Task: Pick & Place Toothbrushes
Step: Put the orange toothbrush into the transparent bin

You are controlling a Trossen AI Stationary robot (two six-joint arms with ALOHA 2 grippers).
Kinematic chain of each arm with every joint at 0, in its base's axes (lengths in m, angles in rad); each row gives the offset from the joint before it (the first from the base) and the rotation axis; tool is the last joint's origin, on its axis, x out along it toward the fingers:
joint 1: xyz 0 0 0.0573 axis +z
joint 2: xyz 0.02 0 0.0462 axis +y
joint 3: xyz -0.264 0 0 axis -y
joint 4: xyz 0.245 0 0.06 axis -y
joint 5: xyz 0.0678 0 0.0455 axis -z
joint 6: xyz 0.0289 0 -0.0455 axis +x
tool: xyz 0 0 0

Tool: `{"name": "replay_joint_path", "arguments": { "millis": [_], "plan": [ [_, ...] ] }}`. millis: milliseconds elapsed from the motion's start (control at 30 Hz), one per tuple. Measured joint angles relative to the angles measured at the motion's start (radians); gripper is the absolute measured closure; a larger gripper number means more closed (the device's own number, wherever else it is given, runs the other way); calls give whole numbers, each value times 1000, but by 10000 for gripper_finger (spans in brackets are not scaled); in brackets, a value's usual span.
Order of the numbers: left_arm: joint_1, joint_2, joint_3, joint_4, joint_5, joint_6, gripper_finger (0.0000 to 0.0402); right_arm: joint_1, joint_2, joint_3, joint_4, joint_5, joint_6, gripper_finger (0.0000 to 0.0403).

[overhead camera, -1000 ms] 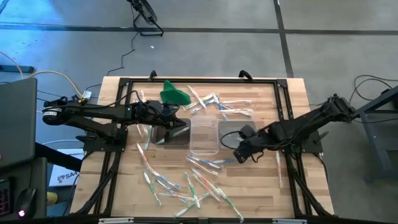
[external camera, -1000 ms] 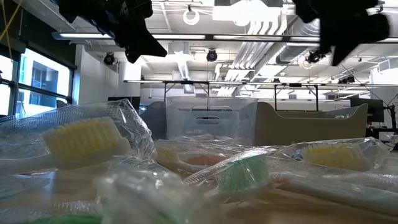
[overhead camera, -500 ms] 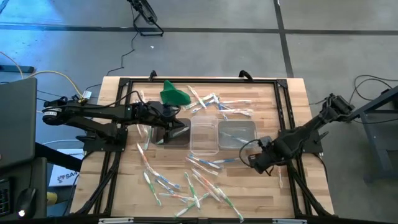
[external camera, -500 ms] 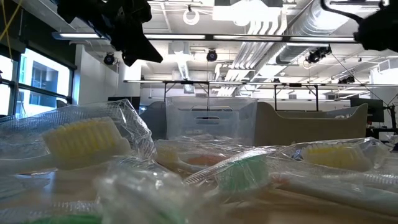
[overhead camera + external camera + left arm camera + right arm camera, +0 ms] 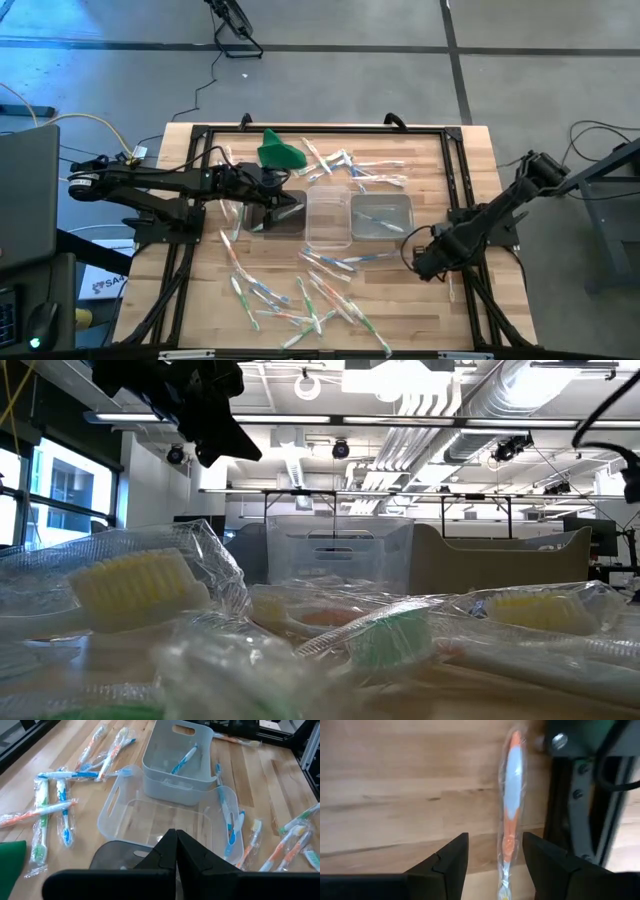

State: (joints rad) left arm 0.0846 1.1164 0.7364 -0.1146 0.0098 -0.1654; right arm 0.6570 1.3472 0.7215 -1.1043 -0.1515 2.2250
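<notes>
The right gripper (image 5: 492, 857) hung open over the table's right edge, its fingers (image 5: 447, 862) straddling a wrapped orange toothbrush (image 5: 510, 805) lying lengthwise beside the black frame rail (image 5: 570, 805), apparently lined up for a pick. The left gripper (image 5: 176, 847), fingers closed and empty, waited above the left tub (image 5: 165, 822). Other toothbrushes (image 5: 300, 295) lay scattered on the wood, one blue brush (image 5: 184, 759) already in the farther tub (image 5: 175, 767).
</notes>
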Motion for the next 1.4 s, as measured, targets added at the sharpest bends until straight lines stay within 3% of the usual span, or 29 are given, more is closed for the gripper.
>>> {"name": "replay_joint_path", "arguments": {
  "millis": [567,967,1400],
  "plan": [
    [0,0,0,0,0,0,400,25,-4,-187,244,-69,-75,223],
    [0,0,0,1,0,0,400,25,-2,-190,269,-66,-98,227],
    [0,0,0,1,-1,-1,400,24,1,-169,297,-27,-110,338]
  ]
}}
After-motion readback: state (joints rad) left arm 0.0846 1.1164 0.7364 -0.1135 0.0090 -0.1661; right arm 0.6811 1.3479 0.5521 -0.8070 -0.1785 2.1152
